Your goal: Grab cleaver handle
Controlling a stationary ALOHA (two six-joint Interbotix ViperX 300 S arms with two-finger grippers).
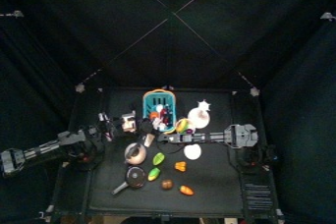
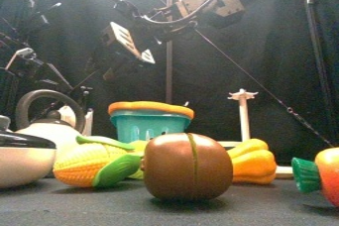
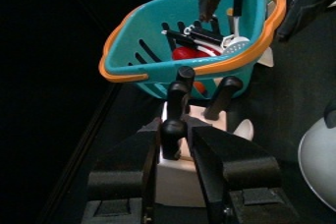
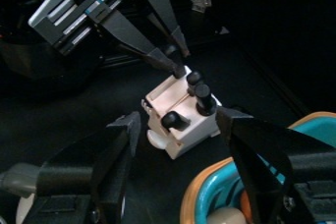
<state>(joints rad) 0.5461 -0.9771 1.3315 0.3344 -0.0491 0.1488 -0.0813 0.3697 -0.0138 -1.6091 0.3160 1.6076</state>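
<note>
Cleaver handle [image 4: 172,119]: short black rounded stub in a pale boxy block [image 4: 184,120] near the table's left edge. Left gripper [image 4: 168,56] holds the block. Right gripper [image 4: 184,169] is spread wide above it. Teal plastic basket [image 3: 144,41] sits beside it.

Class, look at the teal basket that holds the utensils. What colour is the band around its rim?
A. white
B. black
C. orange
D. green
C: the basket has teal walls topped by an orange band, seen in both the left wrist view and the front view.
</note>
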